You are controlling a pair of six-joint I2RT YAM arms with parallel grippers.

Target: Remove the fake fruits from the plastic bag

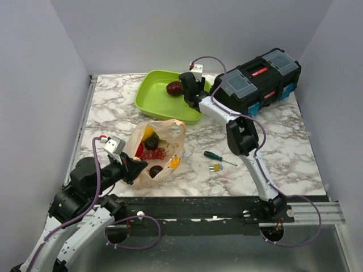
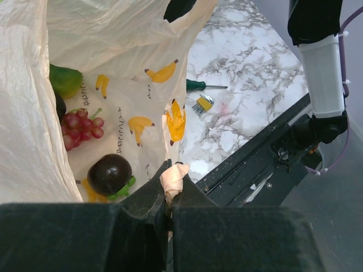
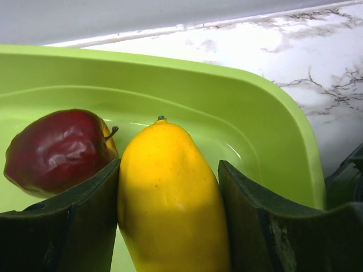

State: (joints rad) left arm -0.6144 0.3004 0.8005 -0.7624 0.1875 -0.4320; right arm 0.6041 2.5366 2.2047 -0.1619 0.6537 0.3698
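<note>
Over green tray (image 3: 272, 113), right claw (image 3: 169, 167) clamping yellow fruit (image 3: 167, 209) lengthwise, stem outward, left claw (image 2: 170, 190) pinching bag (image 2: 113, 34).

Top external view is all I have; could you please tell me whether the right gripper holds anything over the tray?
Observer: Yes, the right gripper grips a yellow fruit over the lime-green tray.
Operator: Thank you; is anything close beside it?
Observer: A dark red fruit lies in the tray, just behind one finger.
Operator: And what does the left gripper pinch?
Observer: The left gripper is shut on a twisted bit of the plastic bag.
</note>
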